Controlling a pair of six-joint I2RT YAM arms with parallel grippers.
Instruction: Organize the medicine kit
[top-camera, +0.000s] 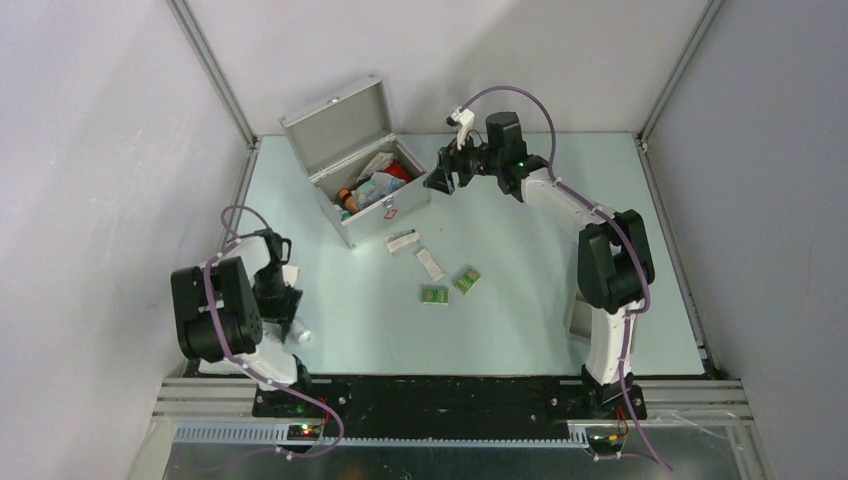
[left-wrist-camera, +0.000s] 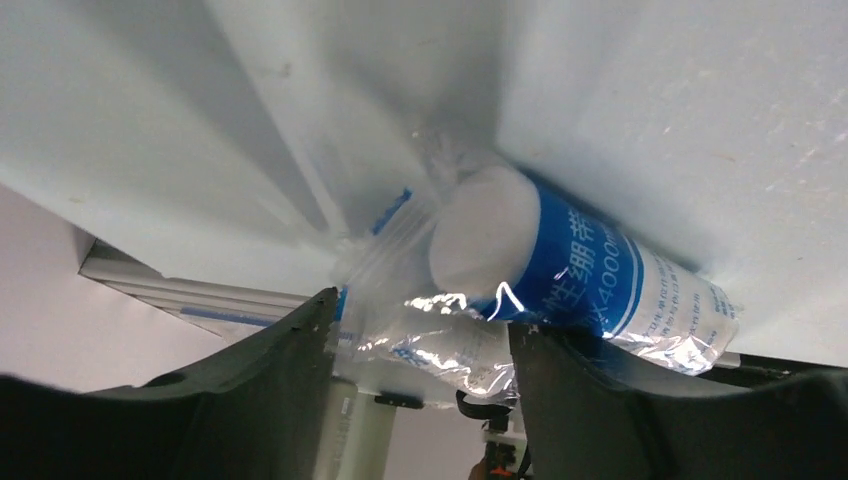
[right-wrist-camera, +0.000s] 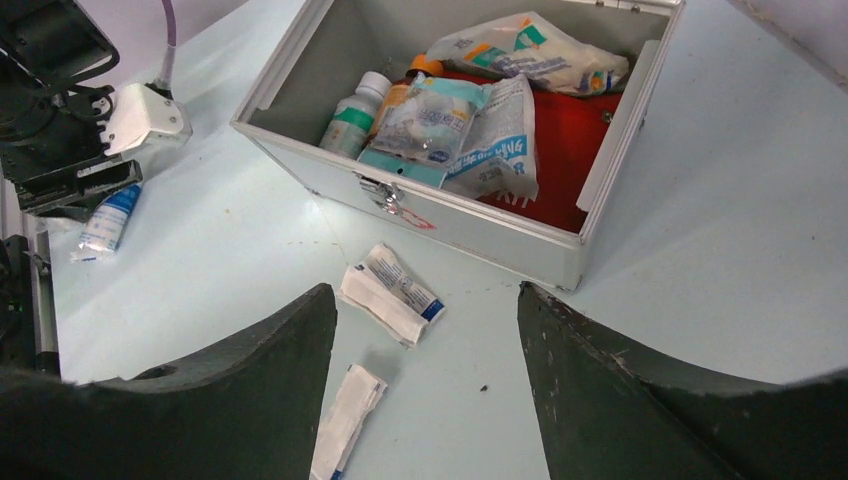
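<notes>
The medicine kit (top-camera: 350, 130), a silver case, stands open at the back left with its lid up. In the right wrist view its front wall (right-wrist-camera: 470, 225) shows, and inside lie bottles (right-wrist-camera: 352, 115), plastic packets (right-wrist-camera: 480, 130) and a red pouch (right-wrist-camera: 560, 150). My right gripper (top-camera: 440, 180) hovers open by the case's right corner, with nothing between its fingers (right-wrist-camera: 423, 290). Low at the near left, my left gripper (top-camera: 290, 310) is open. Its fingers straddle the loose clear wrapper of a blue-and-white bandage roll (left-wrist-camera: 560, 260), which lies on the table (top-camera: 301, 336).
Two white sachets (top-camera: 403, 241) (top-camera: 430, 264) and two green packets (top-camera: 434, 295) (top-camera: 468, 280) lie on the table in front of the case. The sachets also show below my right gripper (right-wrist-camera: 390, 293) (right-wrist-camera: 345, 420). Frame posts and walls close in the table's sides.
</notes>
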